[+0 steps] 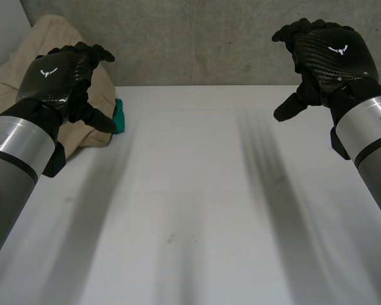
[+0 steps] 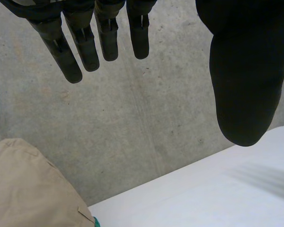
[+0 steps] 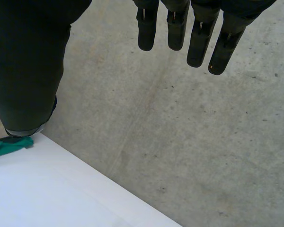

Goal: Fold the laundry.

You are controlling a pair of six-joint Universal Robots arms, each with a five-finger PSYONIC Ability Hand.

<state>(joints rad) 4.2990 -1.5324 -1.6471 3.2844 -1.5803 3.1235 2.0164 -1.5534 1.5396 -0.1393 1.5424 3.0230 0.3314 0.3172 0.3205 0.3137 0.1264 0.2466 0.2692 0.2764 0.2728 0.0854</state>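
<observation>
At upper left of the head view, a heap of beige laundry [image 1: 25, 67], bunched on the far left corner of the white table [image 1: 190, 203], against the grey concrete wall [image 1: 197, 38]. Crumpled, with no clear long axis; peak toward the upper left corner, slope down and rightward. Just beside its lower right end, touching it, a small teal cloth [image 1: 119, 115] poking out to the right.

Over the heap, partly in front of it, the left hand [image 1: 60, 79]: fingers straight and spread, thumb well apart, holding nothing. At upper right of the frame, well apart from the laundry, the right hand [image 1: 330, 54]: likewise wide, fingers straight, holding nothing, above the table's far edge.

In the left wrist view, beige laundry [image 2: 28, 189] at lower left.
</observation>
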